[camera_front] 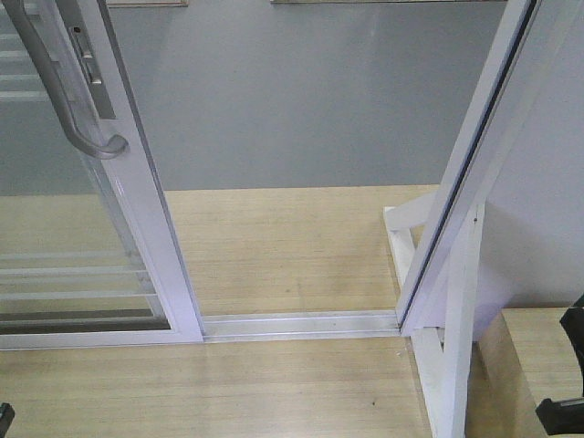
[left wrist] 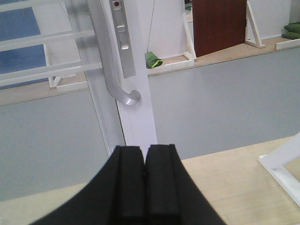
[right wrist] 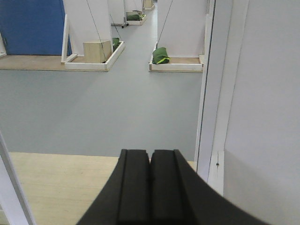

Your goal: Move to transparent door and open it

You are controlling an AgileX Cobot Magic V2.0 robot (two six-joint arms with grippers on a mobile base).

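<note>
— Looking down at pale wood-grain flooring [camera_front: 274, 383], crossed by a white metal sliding track [camera_front: 301, 324]. Beyond the track, more wood, then a smooth grey floor [camera_front: 301, 100].

— And the transparent door [camera_front: 100, 265]?

— Standing at the left of the front view, slid aside, leaving a wide gap above the track. White stile, thin white horizontal bars across clear glass, curved grey bar handle [camera_front: 68, 100] high on the stile beside a narrow lock plate [camera_front: 87, 59].

— On the right?

— A slanting white door frame [camera_front: 465, 173] with a dark seal, braced by a white wooden support [camera_front: 452, 338], and a plain white wall [camera_front: 538, 228] behind.

— Left gripper [left wrist: 144, 187]?

— Black fingers [left wrist: 129, 187] pressed together, nothing between them. Hovering short of the door, apart from it; handle's curled end just above and ahead in the left wrist view.

— Right gripper [right wrist: 150, 187]?

— Closed too, black pads [right wrist: 133, 187] touching, empty. Pointing through the opening, door frame just to its right.

— Farther into the room?

— White partition walls on wooden bases, green bags [right wrist: 161, 55] lying at their feet, a blue panel [right wrist: 30, 26] at far left, and a brown panel [left wrist: 219, 26] in the left wrist view.
</note>
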